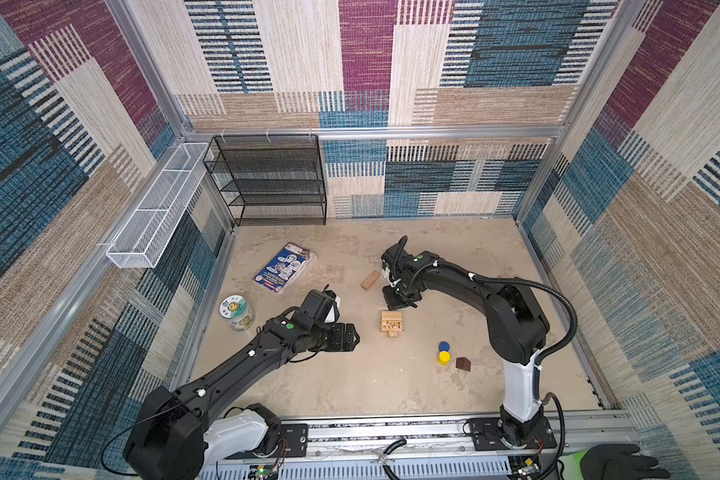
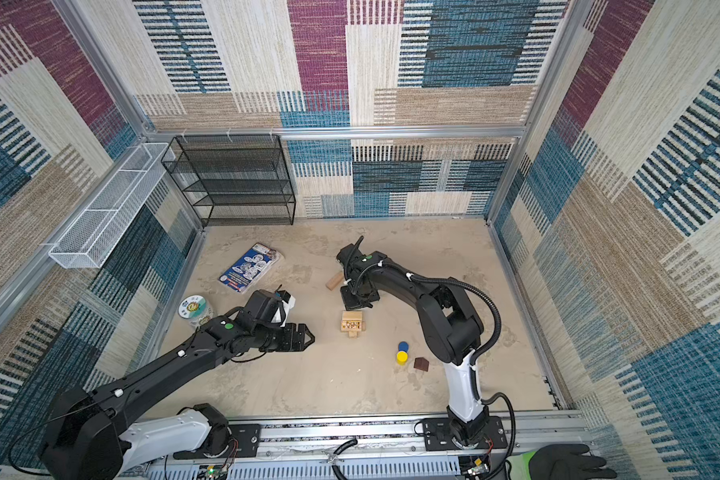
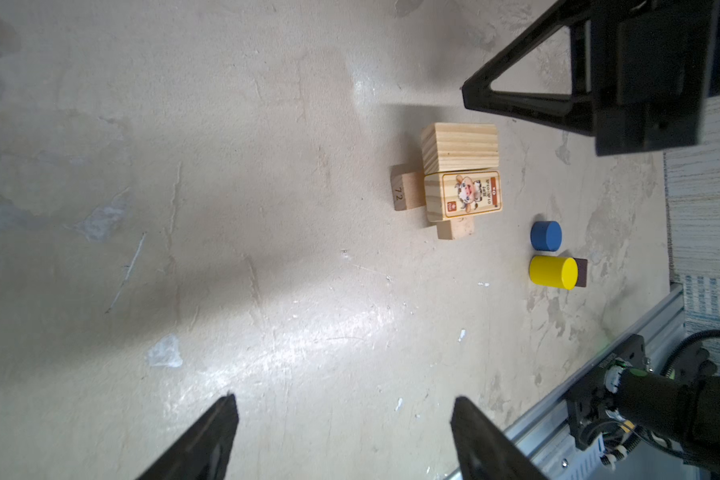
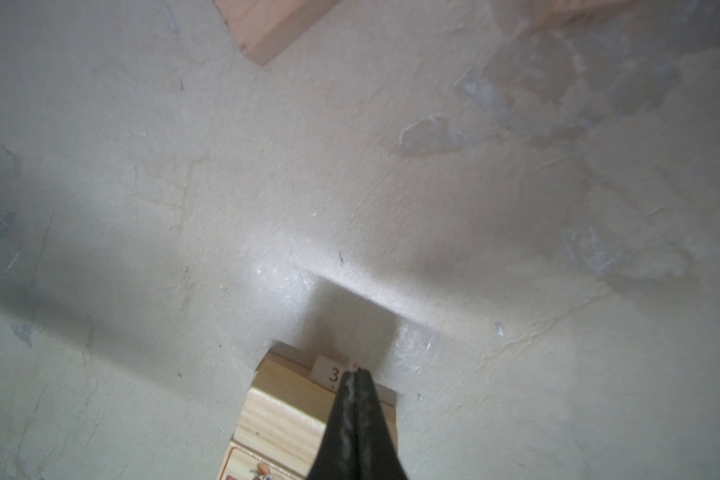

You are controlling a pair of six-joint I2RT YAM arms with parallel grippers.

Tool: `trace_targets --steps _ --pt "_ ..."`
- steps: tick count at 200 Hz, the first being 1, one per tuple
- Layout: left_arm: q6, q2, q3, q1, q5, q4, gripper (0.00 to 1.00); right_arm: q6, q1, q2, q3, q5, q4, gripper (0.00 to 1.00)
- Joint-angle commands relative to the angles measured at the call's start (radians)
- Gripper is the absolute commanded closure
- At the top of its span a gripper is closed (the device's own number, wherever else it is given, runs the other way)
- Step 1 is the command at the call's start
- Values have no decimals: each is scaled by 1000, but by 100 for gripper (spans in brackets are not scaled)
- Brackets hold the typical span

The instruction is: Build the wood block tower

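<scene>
The tower [image 1: 391, 324] [image 2: 353, 323] is a low criss-cross stack of pale wood blocks in the middle of the floor. Its top layer has a printed bar [image 3: 462, 195] beside plain ones. My right gripper [image 4: 356, 372] [image 1: 396, 304] is shut with nothing in it, tips just over the stack's far edge. My left gripper [image 3: 344, 399] [image 1: 356, 336] is open and empty, left of the stack. Two loose bars lie beyond. The yellow cylinder [image 1: 444, 357] [image 3: 553, 272], blue disc [image 1: 444, 346] [image 3: 546, 235] and dark-brown piece [image 1: 463, 364] sit front right.
A blue printed packet [image 1: 284, 268] and a round labelled jar [image 1: 236, 311] lie at the left. A black mesh shelf [image 1: 271, 183] stands at the back left, with a white wire basket [image 1: 159, 208] on the left wall. A gloved hand [image 1: 616, 461] rests outside the front rail.
</scene>
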Motion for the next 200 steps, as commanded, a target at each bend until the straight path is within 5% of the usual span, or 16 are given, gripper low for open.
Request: trace_targets --steps 1,200 --pt "1 -1 5 0 -11 19 15 -6 0 -16 -11 -26 4 96" --pt "-2 -21 0 -3 -12 18 15 -49 0 4 20 -59 -8 98"
